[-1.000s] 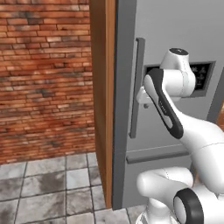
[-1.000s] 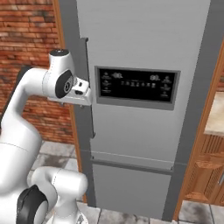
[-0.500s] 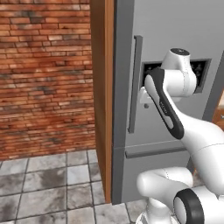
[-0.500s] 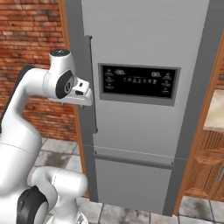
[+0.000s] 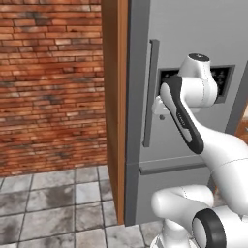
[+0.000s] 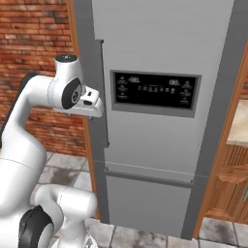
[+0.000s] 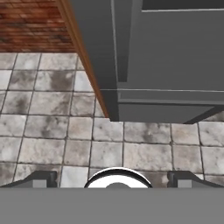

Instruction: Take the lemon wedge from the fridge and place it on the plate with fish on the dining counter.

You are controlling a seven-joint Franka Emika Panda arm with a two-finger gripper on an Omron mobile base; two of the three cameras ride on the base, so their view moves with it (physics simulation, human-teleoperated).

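The tall grey fridge [image 5: 203, 29] [image 6: 160, 43] [image 7: 175, 57] stands shut, so the lemon wedge is hidden. Its long vertical bar handle [image 5: 150, 92] [image 6: 102, 92] [image 7: 123, 43] runs down the door's left side, beside the black dispenser panel [image 6: 155, 92]. My gripper [image 5: 160, 104] [image 6: 94, 107] [image 7: 112, 179] hovers well short of the fridge and its handle. It is tilted down. Its two fingertips [image 7: 41, 178] stand wide apart with nothing between them. The plate with fish and the dining counter are out of view.
A brown wooden panel [image 5: 115, 97] flanks the fridge on the left, and a red brick wall [image 5: 48, 82] lies beyond it. Grey stone floor tiles [image 7: 52, 127] spread in front. At the right, a beige counter top [image 6: 240, 126] sits over wooden cabinets [image 6: 227, 189].
Both base views have drifted slightly against the fridge. The gripper stays open out in front of the fridge, short of the handle.
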